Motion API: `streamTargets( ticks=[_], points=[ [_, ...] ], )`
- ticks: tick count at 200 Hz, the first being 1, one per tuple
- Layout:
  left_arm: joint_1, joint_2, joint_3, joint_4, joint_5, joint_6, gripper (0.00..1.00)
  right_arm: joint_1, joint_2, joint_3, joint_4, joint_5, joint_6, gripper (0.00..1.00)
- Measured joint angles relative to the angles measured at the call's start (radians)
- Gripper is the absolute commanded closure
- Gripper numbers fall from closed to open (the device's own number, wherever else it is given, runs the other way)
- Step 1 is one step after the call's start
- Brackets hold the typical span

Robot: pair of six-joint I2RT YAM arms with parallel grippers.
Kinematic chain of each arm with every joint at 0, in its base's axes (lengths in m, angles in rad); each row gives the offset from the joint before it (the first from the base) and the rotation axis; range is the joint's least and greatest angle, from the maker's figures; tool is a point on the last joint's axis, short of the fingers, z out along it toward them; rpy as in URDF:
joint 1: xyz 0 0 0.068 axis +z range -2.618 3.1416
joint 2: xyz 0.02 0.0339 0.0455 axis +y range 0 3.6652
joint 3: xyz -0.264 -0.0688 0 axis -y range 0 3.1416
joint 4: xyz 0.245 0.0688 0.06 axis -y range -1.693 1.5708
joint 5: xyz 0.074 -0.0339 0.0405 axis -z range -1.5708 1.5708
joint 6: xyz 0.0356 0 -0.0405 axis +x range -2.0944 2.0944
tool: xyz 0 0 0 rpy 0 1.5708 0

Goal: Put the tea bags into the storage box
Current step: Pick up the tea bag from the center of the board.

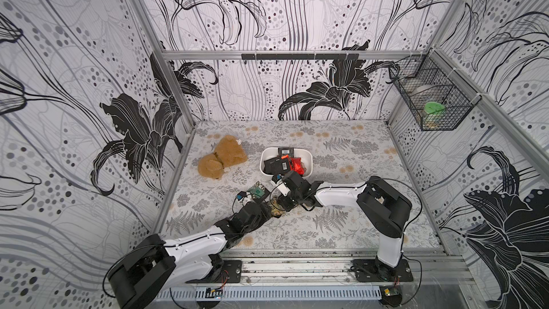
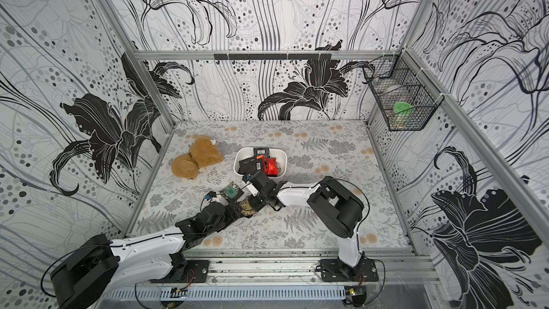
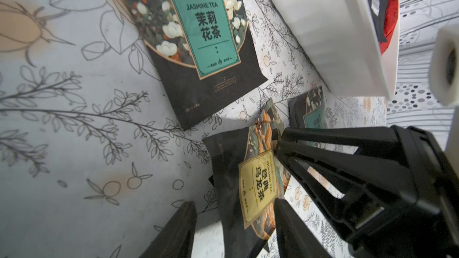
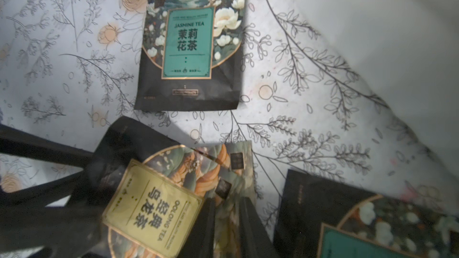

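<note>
Oolong sachet [image 3: 258, 184] near storage box [image 3: 323, 33] wall, left gripper [image 3: 233, 202] jaws spread astride it, right gripper [image 4: 228, 201] narrowed (grip unclear)

Soft, even light fills both top views, where the wide lens splays the silver metal frame post [image 1: 175, 90] outward near the edges. The wrist views are dimmer; shadow pools on the grey floral tabletop [image 3: 74, 219], and the nearest green-labelled black foil sachet [image 4: 372, 229] is blurred.

Robot lab cell, aluminium frame [image 1: 208, 55]
</note>
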Motion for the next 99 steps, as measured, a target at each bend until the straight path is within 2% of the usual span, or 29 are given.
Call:
streamTargets(
  ticks=[38, 99],
  points=[
    [-0.001, -0.028, -0.013, 0.018, 0.019, -0.025, 0.52, 0.000, 0.002, 0.005, -0.006, 0.001, 0.000, 0.79],
    [-0.001, -0.145, -0.016, 0.017, 0.013, -0.052, 0.58, 0.000, 0.003, 0.006, -0.007, 0.002, 0.000, 0.79]
  ],
)
